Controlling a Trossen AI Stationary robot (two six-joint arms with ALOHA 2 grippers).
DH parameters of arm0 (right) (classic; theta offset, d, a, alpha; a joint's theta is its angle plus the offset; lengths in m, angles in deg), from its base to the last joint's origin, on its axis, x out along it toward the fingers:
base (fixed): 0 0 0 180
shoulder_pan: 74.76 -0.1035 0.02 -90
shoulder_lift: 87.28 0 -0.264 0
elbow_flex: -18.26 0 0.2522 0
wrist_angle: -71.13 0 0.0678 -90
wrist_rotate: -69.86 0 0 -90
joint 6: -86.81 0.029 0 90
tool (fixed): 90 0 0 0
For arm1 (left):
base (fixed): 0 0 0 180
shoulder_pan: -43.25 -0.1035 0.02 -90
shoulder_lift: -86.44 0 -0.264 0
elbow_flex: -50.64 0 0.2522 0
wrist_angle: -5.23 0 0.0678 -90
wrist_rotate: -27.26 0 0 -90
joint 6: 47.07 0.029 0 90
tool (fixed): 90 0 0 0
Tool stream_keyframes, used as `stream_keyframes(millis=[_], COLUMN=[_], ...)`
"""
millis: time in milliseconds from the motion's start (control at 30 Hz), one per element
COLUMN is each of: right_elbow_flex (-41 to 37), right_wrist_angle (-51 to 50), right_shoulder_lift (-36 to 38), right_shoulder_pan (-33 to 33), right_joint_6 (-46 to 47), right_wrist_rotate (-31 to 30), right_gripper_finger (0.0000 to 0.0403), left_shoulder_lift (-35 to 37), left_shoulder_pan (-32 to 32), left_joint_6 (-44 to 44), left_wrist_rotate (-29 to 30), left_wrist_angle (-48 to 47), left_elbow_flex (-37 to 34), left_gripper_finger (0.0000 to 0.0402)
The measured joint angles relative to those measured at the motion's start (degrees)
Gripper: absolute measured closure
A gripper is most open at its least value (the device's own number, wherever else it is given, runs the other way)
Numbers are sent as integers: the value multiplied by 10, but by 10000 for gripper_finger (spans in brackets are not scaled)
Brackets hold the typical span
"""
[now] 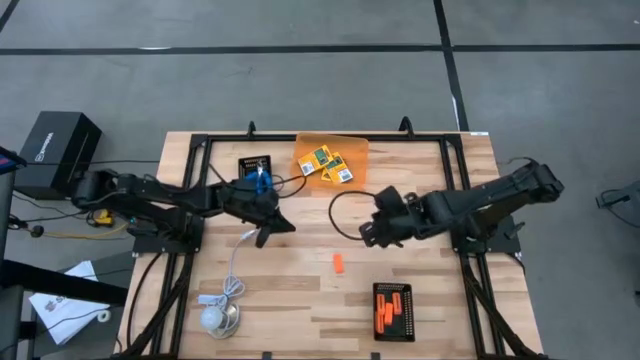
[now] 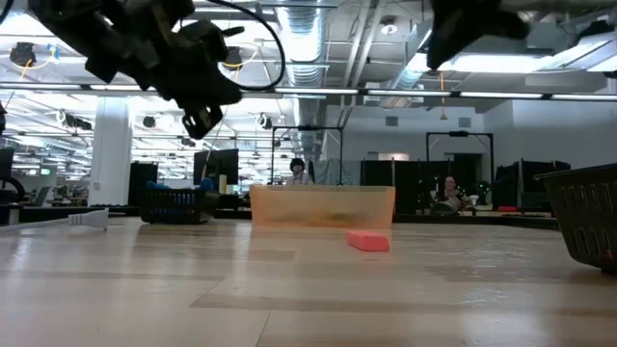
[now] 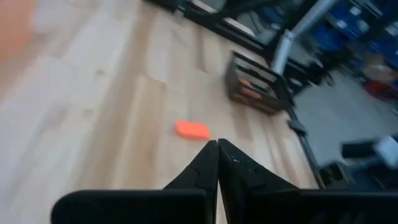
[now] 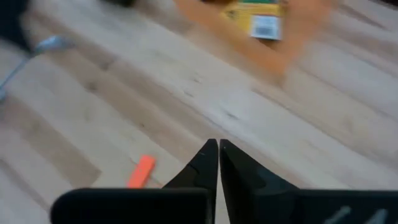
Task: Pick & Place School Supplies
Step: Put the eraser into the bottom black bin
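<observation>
The left gripper [image 1: 282,227] hovered clenched and empty beside the blue-handled scissors [image 1: 262,178] in a black tray [image 1: 254,163]. One orange stick [image 1: 339,263] lay loose mid-table, crayon boxes [image 1: 328,164] sat in the orange bin [image 1: 350,147], and the right gripper [image 1: 366,234] hung clenched, empty.

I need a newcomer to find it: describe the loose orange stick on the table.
On the wooden table, look at the bare boards between the two grippers, nearer the front edge. The loose orange stick lies there alone; the other orange sticks sit inside the black tray.
</observation>
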State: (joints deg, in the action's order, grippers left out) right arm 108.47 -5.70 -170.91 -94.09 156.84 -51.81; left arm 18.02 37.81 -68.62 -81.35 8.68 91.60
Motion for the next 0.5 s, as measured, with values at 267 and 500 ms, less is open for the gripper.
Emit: stream_keyframes(millis=[267,500], right_elbow_flex=[-246,-409], right_wrist_angle=[419,700], right_shoulder_lift=[81,82], right_shoulder_pan=[58,71], right_joint_6=[-149,-106], right_wrist_rotate=[158,260], right_gripper_finger=[402,403], left_shoulder_lift=[22,36], left_shoulder_pan=[-14,-14], left_joint_6=[-27,-29], left_wrist_rotate=[20,55], left_wrist_angle=[9,5], left_elbow_flex=[0,1], left_gripper_finger=[401,401])
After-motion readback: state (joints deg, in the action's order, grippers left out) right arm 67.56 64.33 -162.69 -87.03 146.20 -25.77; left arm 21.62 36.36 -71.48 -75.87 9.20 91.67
